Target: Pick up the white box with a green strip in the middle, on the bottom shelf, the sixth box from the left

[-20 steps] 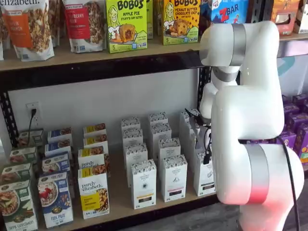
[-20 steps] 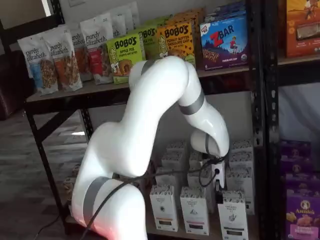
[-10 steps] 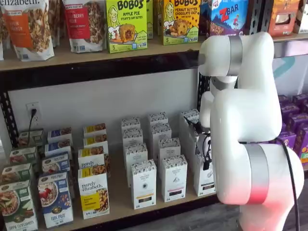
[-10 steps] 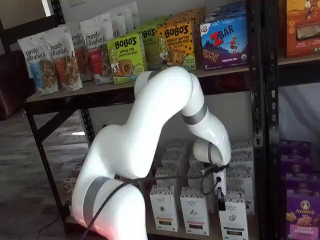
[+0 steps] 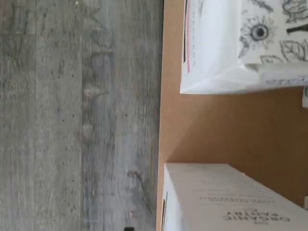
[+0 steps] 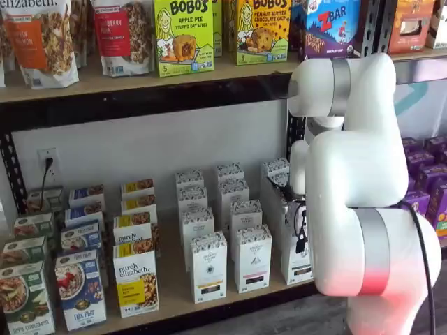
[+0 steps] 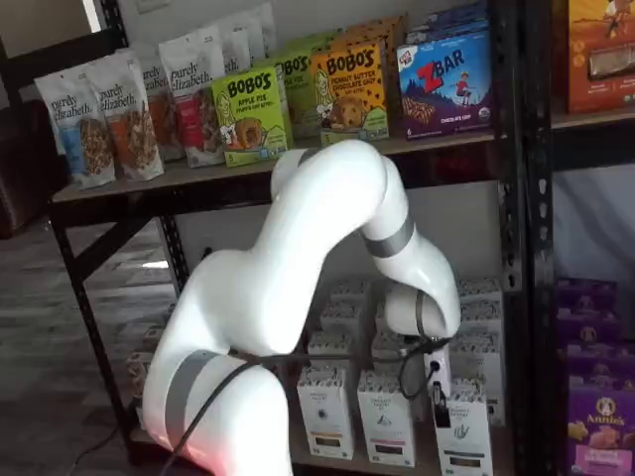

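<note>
The white box [image 6: 298,263] with a short dark strip stands at the front right of the bottom shelf [image 6: 174,293], partly hidden by the arm. It also shows in a shelf view [image 7: 463,438]. My gripper [image 7: 440,407] is down at its patterned top, and in a shelf view [image 6: 300,244] only a black finger shows side-on. No gap between the fingers can be made out. The wrist view shows the tan shelf board [image 5: 216,125] between two white cartons, one with a flower-patterned top [image 5: 240,43] and one with printed text [image 5: 226,202]. I cannot tell which is the task's box.
Like white cartons [image 6: 251,257] [image 6: 208,266] stand in rows to the left, then a yellow-and-white purely elizabeth box [image 6: 136,280] and blue and green boxes. A black upright [image 7: 521,248] stands close on the right. The upper shelf [image 6: 140,77] holds bags and boxes. Grey floor [image 5: 72,115] lies beyond the shelf edge.
The arm has sunk a little, and my gripper has come down further at the top of the front right white carton. The boxes have not moved.
</note>
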Motion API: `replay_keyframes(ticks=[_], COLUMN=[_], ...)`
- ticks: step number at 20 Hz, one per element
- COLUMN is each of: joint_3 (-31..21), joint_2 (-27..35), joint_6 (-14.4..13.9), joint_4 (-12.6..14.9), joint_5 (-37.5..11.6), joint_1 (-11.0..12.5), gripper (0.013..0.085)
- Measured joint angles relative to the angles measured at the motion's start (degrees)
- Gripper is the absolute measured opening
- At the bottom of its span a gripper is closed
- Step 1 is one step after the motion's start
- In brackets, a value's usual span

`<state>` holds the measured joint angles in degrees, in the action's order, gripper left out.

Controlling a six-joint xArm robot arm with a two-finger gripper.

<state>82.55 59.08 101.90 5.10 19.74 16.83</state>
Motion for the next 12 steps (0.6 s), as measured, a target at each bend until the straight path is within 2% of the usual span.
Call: replay_keyframes(ticks=[1,2,3,6,7,10,12], joint_3=[0.0,0.0,0.0,-0.1,0.1,1.0,1.1], joint_2=[0.2,0.3,0.4,0.5,0.5,0.5,0.5], joint_6=[0.2,0.5,1.3,3.8,3.8,2.7,3.2], joint_4=[-0.2,-0.6,-1.5,-4.4,-4.4,-2.9,-3.4], joint_5=[-0.3,-0.4,-0.6,-1.4,-1.1,0.4,0.6], joint_1=[0.0,0.0,-0.1,-0.3,-0.2,0.0,0.1], gripper=[0.0850,0.0810,0.0770,0.0730,0.0690,0.0690,0.0690])
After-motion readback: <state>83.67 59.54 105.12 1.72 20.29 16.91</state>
